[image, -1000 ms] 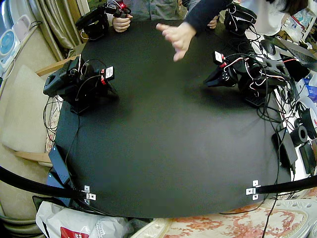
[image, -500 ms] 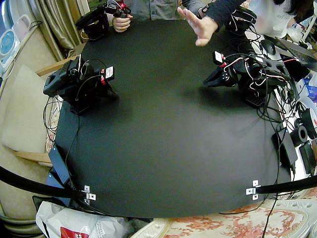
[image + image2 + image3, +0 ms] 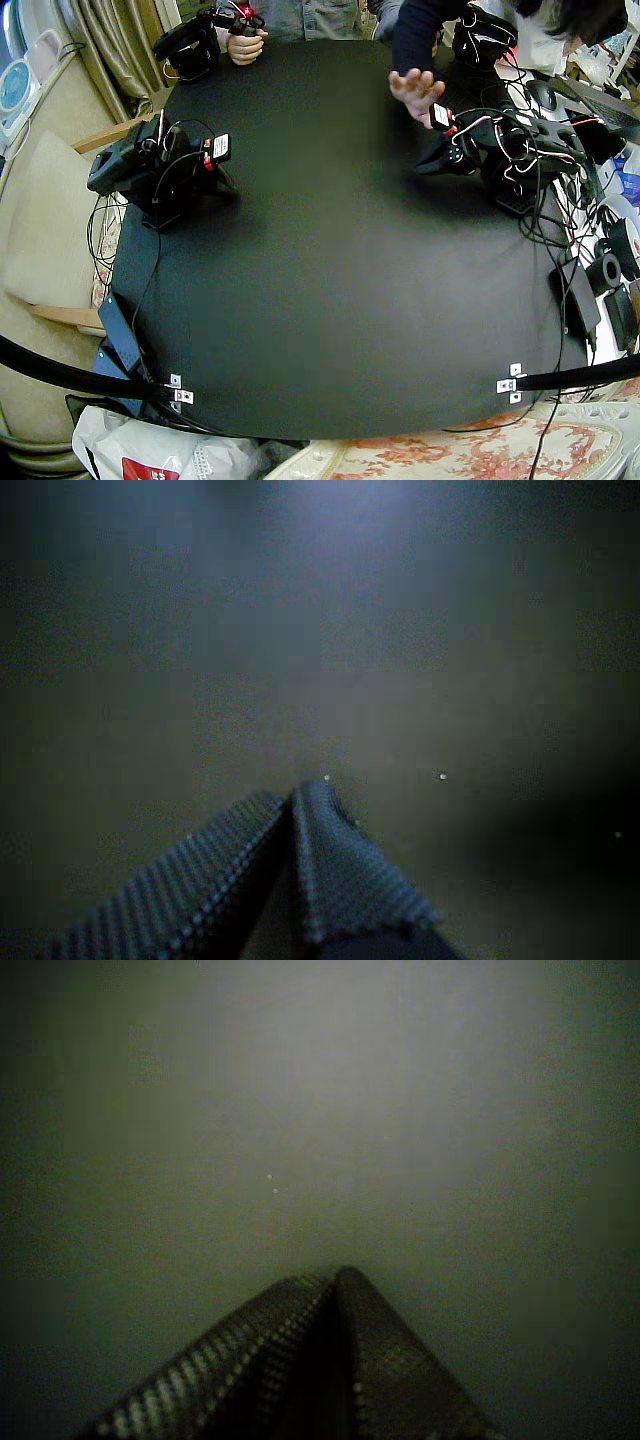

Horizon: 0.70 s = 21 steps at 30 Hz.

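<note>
table (image 3: 330, 300): matt black, smooth | gripper fingers (image 3: 345, 865): dark plastic, rough dotted texture

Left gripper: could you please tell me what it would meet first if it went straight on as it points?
Probably just the black table: the left gripper points low across its bare surface. The person's hand lies off that line. Depth is unclear.

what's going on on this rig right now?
Nothing is being handled. Both arms sit folded on the black table, the left end effector and the right end effector shut on nothing, as the wrist views show. A person's hand hovers close beside the left arm; whether they touch can't be told.
</note>
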Tool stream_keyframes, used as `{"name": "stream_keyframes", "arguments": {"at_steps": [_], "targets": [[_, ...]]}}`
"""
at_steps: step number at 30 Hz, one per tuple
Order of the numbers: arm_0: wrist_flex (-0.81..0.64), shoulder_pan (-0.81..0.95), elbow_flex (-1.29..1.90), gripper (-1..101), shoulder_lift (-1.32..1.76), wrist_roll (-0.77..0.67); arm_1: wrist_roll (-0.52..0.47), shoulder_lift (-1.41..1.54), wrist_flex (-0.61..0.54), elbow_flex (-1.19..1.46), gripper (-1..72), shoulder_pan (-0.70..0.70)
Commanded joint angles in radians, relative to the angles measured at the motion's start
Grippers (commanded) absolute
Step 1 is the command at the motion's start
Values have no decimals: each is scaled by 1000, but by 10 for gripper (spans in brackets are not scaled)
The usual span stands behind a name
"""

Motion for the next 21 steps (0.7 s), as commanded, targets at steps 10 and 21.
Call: {"name": "stream_keyframes", "arguments": {"at_steps": [10,21], "targets": [[-6,8,12,0,26,-14,-61,14,-15,-411,-5,-40],[-8,3,12,0,25,-20,-551,-627,-298,-1316,-3,-196]]}}
